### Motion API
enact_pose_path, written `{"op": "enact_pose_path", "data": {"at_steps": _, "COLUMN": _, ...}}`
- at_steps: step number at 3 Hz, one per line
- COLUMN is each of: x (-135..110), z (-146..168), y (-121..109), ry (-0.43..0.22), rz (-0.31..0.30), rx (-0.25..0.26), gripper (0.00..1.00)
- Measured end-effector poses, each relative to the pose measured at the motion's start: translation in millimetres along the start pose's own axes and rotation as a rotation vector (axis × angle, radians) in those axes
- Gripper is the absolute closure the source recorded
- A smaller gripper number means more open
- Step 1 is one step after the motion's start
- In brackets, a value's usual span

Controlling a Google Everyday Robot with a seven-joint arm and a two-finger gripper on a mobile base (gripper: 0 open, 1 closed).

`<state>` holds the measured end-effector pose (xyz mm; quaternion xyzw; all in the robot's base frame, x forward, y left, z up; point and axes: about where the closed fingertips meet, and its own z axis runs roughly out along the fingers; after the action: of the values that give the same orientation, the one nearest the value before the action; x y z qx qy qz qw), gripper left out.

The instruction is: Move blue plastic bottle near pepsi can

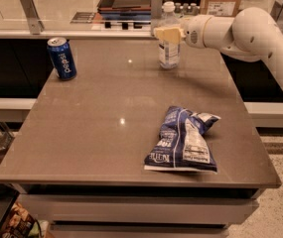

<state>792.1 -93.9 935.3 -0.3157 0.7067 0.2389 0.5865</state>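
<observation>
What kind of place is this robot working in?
Likely an office break area or kitchenette: a pepsi can, a blue plastic bottle and a snack bag sit on a brown table, with a serving counter behind. The tool is at the bottle's upper part.

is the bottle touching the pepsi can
Apart. Camera view shows table surface between the blue plastic bottle and the pepsi can; the gripper is at the bottle's shoulder.
</observation>
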Motion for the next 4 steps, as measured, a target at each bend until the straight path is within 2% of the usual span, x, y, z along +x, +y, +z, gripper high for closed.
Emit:
{"op": "enact_pose_path", "data": {"at_steps": 1, "x": 0, "z": 3, "y": 2, "ry": 0.0, "rz": 0.001, "rx": -0.005, "gripper": 0.87}}
{"op": "enact_pose_path", "data": {"at_steps": 2, "x": 1, "z": 5, "y": 4, "ry": 0.001, "rz": 0.001, "rx": -0.009, "gripper": 1.0}}
{"op": "enact_pose_path", "data": {"at_steps": 3, "x": -12, "z": 8, "y": 18, "ry": -0.031, "rz": 0.004, "rx": -0.072, "gripper": 1.0}}
{"op": "enact_pose_path", "data": {"at_steps": 4, "x": -35, "z": 16, "y": 50, "ry": -0.068, "rz": -0.027, "rx": -0.17, "gripper": 1.0}}
